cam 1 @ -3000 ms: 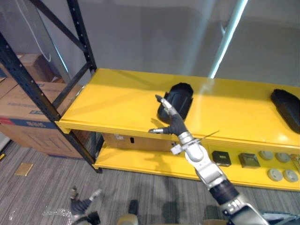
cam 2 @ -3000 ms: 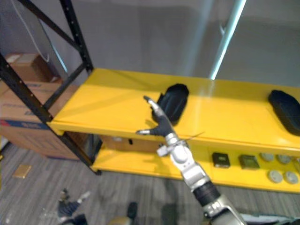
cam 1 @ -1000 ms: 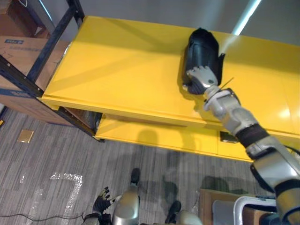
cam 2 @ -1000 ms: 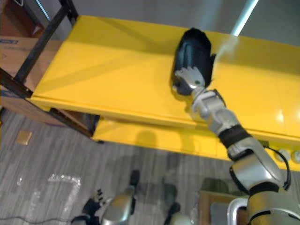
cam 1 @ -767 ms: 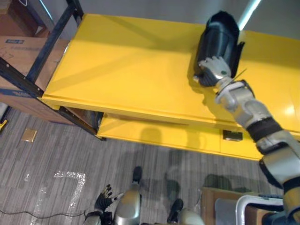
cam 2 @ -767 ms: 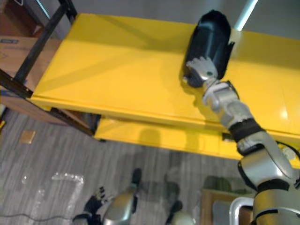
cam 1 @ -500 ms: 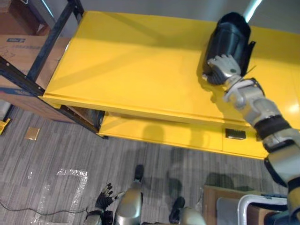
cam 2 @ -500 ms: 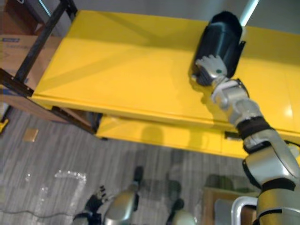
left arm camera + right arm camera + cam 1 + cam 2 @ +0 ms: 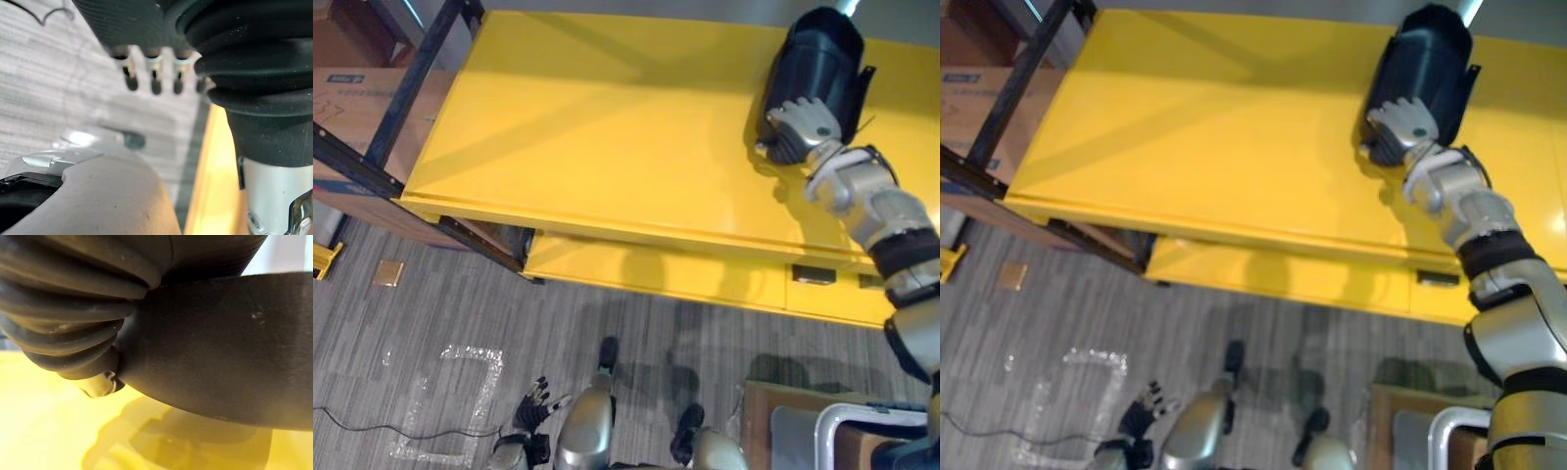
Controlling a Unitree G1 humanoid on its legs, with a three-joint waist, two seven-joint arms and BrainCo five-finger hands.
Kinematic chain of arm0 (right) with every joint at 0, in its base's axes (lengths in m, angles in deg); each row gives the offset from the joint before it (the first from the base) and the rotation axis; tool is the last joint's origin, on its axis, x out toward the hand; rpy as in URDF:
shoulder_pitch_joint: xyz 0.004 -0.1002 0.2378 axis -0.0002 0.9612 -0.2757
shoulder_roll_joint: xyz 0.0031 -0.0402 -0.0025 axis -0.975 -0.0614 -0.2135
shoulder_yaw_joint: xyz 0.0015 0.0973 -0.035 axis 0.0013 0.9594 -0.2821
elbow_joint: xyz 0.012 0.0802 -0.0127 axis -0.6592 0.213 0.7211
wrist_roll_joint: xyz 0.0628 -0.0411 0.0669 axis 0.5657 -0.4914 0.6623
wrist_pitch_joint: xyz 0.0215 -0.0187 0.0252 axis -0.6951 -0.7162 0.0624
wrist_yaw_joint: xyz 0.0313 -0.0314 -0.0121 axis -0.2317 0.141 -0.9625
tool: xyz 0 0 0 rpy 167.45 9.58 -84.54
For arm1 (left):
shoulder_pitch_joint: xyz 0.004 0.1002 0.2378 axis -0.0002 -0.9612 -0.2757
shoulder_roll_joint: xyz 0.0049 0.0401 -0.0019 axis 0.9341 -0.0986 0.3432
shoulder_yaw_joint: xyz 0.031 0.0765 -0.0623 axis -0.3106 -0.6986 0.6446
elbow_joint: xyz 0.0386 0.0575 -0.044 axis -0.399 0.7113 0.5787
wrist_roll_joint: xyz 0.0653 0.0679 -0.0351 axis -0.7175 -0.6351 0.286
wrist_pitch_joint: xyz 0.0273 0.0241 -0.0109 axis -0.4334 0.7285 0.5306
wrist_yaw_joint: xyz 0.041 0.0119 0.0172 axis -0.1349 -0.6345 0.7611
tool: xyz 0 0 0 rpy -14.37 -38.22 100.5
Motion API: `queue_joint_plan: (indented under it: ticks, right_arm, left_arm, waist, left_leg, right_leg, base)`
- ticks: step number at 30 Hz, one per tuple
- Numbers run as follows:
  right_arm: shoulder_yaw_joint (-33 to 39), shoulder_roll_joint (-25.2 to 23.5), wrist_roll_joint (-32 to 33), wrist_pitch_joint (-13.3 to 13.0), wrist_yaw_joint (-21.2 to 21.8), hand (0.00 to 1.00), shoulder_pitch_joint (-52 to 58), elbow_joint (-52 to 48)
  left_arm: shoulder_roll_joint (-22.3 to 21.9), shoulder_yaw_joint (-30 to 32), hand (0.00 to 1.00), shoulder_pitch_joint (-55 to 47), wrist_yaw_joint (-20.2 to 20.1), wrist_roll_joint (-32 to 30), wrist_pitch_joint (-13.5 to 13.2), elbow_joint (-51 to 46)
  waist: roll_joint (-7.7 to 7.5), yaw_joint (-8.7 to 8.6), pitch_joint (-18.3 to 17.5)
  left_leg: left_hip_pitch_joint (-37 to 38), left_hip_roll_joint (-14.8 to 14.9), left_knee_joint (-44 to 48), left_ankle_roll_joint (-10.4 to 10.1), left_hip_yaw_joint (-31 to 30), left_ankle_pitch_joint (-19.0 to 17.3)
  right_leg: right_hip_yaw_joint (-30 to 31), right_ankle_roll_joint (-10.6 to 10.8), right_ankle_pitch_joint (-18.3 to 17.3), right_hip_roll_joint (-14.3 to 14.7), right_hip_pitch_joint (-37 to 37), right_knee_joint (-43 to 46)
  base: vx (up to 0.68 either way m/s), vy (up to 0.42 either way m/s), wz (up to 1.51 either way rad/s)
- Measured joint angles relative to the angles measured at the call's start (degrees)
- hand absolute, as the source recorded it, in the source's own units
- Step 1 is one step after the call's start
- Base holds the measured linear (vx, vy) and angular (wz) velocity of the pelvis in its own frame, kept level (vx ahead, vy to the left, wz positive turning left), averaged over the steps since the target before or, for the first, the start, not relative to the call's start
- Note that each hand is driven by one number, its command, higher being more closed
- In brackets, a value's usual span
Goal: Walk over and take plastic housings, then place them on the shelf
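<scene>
A black plastic housing (image 9: 822, 54) stands tilted over the right part of the yellow shelf top (image 9: 587, 127). My right hand (image 9: 800, 125) is shut on its near end, fingers curled over the rim. In the right wrist view the housing (image 9: 220, 347) hangs just above the yellow surface, with its shadow beneath. My left hand (image 9: 533, 401) hangs low by my side over the floor. Its fingers (image 9: 154, 81) are straight and hold nothing.
A black upright and brace (image 9: 401, 93) frame the shelf's left end, with cardboard boxes (image 9: 352, 88) behind. The lower yellow shelf (image 9: 656, 279) carries a small dark part (image 9: 813, 276). A brown box (image 9: 764, 421) sits on the floor at lower right.
Three seconds ago my right hand was open in front of the lying housing. Now it grips the housing, and over the last second has carried it up and to the right.
</scene>
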Motion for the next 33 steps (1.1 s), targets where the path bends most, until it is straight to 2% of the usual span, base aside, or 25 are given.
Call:
queue_joint_plan:
  ticks: [6,10,15,16,25,28,33]
  right_arm:
    - [0.0,1.1,0.2,0.0,0.6,1.00,-1.7,0.4]
    - [0.0,1.2,0.2,0.3,2.6,1.00,-1.9,0.6]
    - [0.0,1.3,0.2,0.3,2.8,1.00,-1.9,0.8]
    - [0.0,1.3,0.2,0.2,2.8,0.00,-2.0,1.2]
    - [0.2,1.4,0.1,0.6,1.7,0.00,-3.0,2.7]
    - [0.2,1.4,-0.6,1.1,-1.4,0.00,-3.0,2.7]
    - [2.8,1.4,-2.3,3.9,-8.7,0.00,-2.6,2.5]
  left_arm:
    - [0.0,0.0,0.00,0.4,0.0,0.4,0.0,-0.7]
    - [0.1,-0.1,0.00,0.4,0.0,0.4,0.0,-0.8]
    - [0.4,-0.1,0.00,0.4,0.0,0.4,0.0,-1.8]
    - [0.4,-0.2,0.00,0.4,0.0,0.5,0.0,-2.1]
    - [0.5,-1.6,0.00,0.4,0.1,0.6,0.0,-2.2]
    - [0.5,-1.6,0.00,0.4,0.0,0.5,0.0,-2.2]
    - [0.5,-1.7,0.00,0.4,0.1,1.3,-0.1,-2.2]
  waist:
    - [0.73,-0.01,2.0]
    - [0.75,-0.01,2.1]
    - [0.74,-0.01,2.1]
    - [0.74,-0.01,2.1]
    - [0.77,0.01,2.1]
    - [0.78,0.01,2.1]
    - [0.78,-0.04,2.1]
  left_leg:
    - [0.0,0.3,-0.2,-0.2,0.0,0.1]
    - [-0.7,0.3,0.0,-0.1,0.1,0.2]
    - [-0.6,0.3,0.0,-0.1,0.1,0.3]
    - [-0.6,0.3,0.0,-0.1,0.1,0.3]
    - [-0.6,0.3,-0.2,-0.2,0.1,0.4]
    - [-0.6,0.2,-0.2,-0.2,0.1,0.4]
    - [-0.6,0.2,-0.2,-0.2,0.1,0.4]
  right_leg:
    - [0.0,-0.3,-0.3,0.1,-0.5,0.9]
    - [0.2,-0.3,-0.3,0.0,-1.3,1.3]
    - [0.2,-0.5,-0.5,-0.1,-1.3,1.4]
    - [0.2,-0.4,-0.6,-0.1,-1.4,1.6]
    - [0.2,-0.4,-1.0,-0.3,-1.8,2.7]
    - [0.2,-0.4,-1.0,-0.4,-1.8,2.7]
    - [0.2,-0.4,-1.0,-0.7,-1.8,2.7]
  base:
    - [-0.03,-0.014,-0.01]
    - [0.00,-0.009,0.00]
    - [0.01,-0.004,0.00]
    - [0.00,0.000,0.00]
    - [0.00,-0.004,0.00]
    - [0.00,0.000,0.00]
    - [0.00,0.000,0.00]
